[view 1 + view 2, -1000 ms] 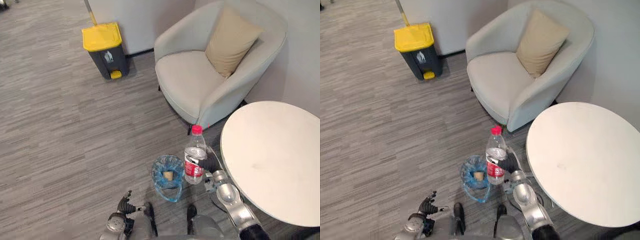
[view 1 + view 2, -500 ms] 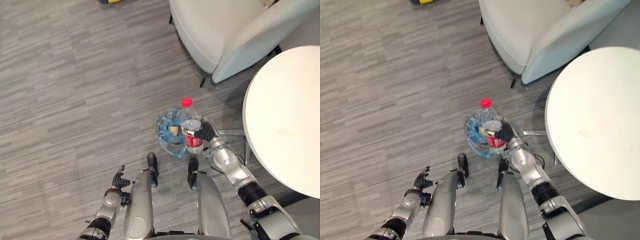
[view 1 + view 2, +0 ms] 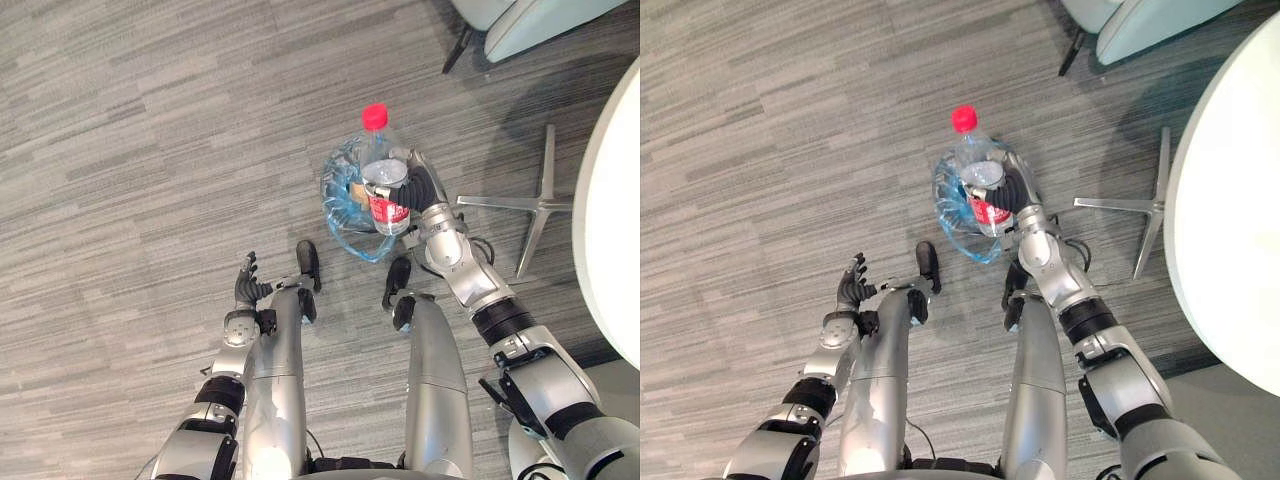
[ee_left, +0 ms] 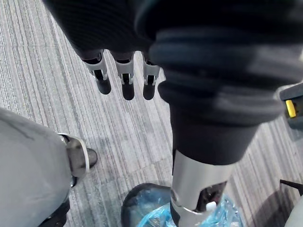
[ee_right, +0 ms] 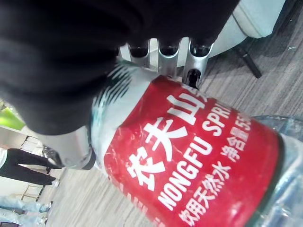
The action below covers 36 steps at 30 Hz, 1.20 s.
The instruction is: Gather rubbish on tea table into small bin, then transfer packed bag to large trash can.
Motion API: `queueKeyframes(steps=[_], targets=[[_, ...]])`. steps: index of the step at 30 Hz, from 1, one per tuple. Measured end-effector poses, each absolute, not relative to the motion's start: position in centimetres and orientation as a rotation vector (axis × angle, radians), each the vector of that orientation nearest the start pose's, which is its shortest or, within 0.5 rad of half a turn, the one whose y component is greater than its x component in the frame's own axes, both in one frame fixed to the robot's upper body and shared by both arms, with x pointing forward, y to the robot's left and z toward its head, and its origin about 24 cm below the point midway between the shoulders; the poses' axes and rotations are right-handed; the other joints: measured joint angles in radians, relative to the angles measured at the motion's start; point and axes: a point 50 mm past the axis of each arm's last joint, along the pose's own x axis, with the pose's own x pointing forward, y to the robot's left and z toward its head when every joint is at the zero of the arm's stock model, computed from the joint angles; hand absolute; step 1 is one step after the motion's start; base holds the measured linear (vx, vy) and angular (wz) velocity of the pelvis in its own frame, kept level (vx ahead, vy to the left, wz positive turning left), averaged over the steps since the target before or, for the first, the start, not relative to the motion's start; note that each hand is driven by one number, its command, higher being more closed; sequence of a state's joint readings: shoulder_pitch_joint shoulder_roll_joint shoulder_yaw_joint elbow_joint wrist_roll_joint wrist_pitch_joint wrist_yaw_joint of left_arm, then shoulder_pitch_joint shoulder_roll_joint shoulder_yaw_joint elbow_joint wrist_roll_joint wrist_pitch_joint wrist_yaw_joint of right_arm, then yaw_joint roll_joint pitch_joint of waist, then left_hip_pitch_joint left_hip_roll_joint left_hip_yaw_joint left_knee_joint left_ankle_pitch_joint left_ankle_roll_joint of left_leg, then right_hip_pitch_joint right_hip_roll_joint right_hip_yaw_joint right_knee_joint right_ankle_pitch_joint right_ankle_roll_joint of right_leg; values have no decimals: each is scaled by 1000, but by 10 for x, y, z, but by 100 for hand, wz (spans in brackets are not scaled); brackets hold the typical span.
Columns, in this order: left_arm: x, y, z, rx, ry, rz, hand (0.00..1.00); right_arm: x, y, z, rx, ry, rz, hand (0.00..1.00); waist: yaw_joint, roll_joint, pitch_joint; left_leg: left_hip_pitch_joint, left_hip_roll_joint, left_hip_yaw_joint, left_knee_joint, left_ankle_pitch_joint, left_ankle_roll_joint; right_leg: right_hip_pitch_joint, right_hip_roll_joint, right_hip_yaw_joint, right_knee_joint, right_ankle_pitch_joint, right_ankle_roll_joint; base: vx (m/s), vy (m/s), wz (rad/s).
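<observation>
We see the right robot hand (image 3: 420, 188) reaching forward and down from the near right, the arm stretched out low over the grey carpeted floor (image 3: 130, 150). Its fingers (image 5: 170, 53) and thumb are wrapped round the middle of a clear plastic bottle (image 3: 384, 185) with a red cap (image 3: 374, 116) and a red label, so this robot hand is grasping the bottle. The bottle stands nearly upright, cap toward the far side, and its lower end sits over the mouth of the small bin (image 3: 340, 222), which is lined with a blue bag (image 3: 335, 185). We cannot tell whether the bottle's base touches the bag. A small tan object (image 3: 356, 190) lies inside the bin, just left of the bottle.

The left robot hand (image 3: 245, 288) hangs low at the near left, well apart from the bin, palm turned inward. Its fingers (image 4: 124, 78) are straight and relaxed, holding nothing.

The white round table (image 3: 615, 190) shows at the right edge, its star-shaped metal foot (image 3: 540, 205) on the floor just right of the bin. Part of a pale armchair (image 3: 530, 22) shows at the far right
</observation>
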State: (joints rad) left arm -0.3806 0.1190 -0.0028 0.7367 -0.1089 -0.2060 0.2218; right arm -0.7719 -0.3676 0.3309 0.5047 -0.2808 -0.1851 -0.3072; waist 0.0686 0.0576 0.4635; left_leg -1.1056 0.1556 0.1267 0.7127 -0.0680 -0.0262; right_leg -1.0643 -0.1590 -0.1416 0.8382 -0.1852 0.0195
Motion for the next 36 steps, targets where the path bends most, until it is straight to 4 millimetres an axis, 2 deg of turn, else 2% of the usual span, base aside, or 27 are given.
queueKeyframes(steps=[5,16,23,33,34,36], targets=[[321,173,16,29,93,203,0,378,-126,186,-739,-543,-10,100,3,-9,11,-88,-1,-18,44,2,1,-83,-12,-13,60,-21,-5,6,-27,11],[325,172,36,9,-9,198,0,388,-140,187,-772,-481,-61,100,3,-14,15,-197,6,-21,90,-3,-2,-200,-24,-17,136,-54,-13,-15,-20,4],[325,171,40,7,-33,192,0,392,-149,194,-782,-477,-106,100,3,-14,15,-212,7,-19,95,4,-3,-218,-28,-17,150,-56,-16,-3,0,1],[325,170,43,-14,-48,190,0,394,-147,207,-780,-511,-114,100,4,-14,15,-224,7,-19,99,4,-3,-234,-32,-19,164,-63,-20,-16,2,1],[325,170,43,-15,-48,190,0,394,-146,208,-779,-514,-114,0,4,-14,15,-224,7,-19,100,4,-3,-234,-33,-19,165,-64,-21,-34,5,2],[325,170,43,-15,-49,190,0,394,-146,209,-778,-518,-115,0,4,-14,15,-224,7,-19,100,3,-3,-234,-33,-19,166,-65,-21,0,0,0]])
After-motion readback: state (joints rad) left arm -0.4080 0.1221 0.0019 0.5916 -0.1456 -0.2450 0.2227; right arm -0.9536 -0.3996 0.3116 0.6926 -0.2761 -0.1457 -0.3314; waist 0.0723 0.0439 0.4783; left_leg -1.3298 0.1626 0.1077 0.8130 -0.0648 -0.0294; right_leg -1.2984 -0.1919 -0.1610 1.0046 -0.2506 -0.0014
